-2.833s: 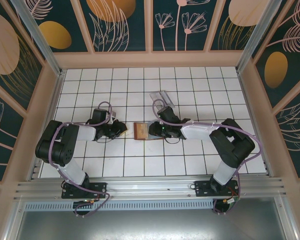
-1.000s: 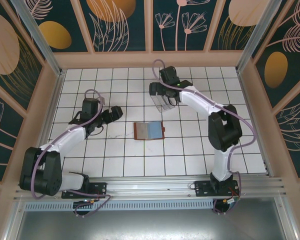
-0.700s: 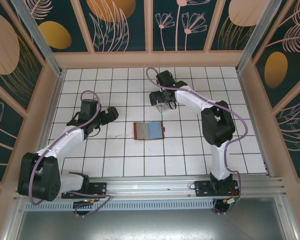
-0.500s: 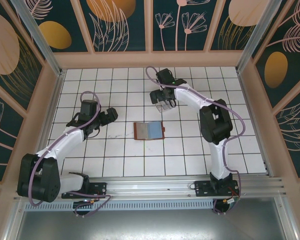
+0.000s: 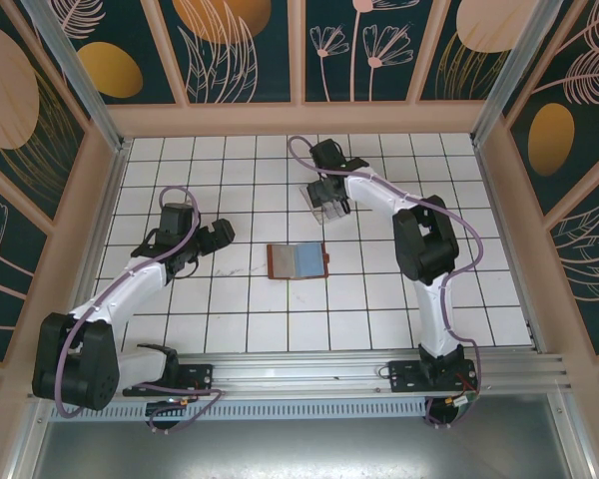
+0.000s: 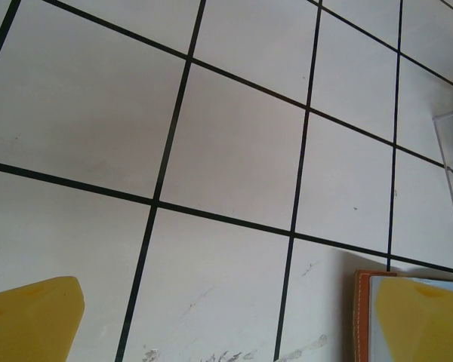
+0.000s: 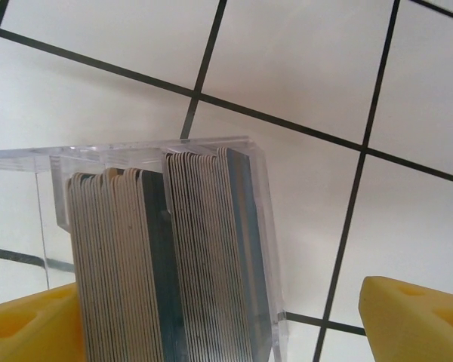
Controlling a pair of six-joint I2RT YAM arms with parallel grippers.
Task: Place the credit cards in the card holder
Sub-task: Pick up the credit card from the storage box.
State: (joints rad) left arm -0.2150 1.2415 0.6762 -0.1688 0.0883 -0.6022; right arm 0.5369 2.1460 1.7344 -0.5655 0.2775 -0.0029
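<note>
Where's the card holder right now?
In the top view, the card holder lies open mid-table, right of the left gripper and nearer the arm bases than the tray. Its brown corner shows at the left wrist view's bottom right.

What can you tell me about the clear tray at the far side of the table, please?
The tray is clear, thin-walled plastic and rests on the white tiled table. Inside it, two packs of cards stand on edge side by side, showing pale edges and bluish-grey faces. The right hand straddles it with jaws wide. One finger stands clear of its wall and the other sits close at the opposite side, where contact is unclear.
</note>
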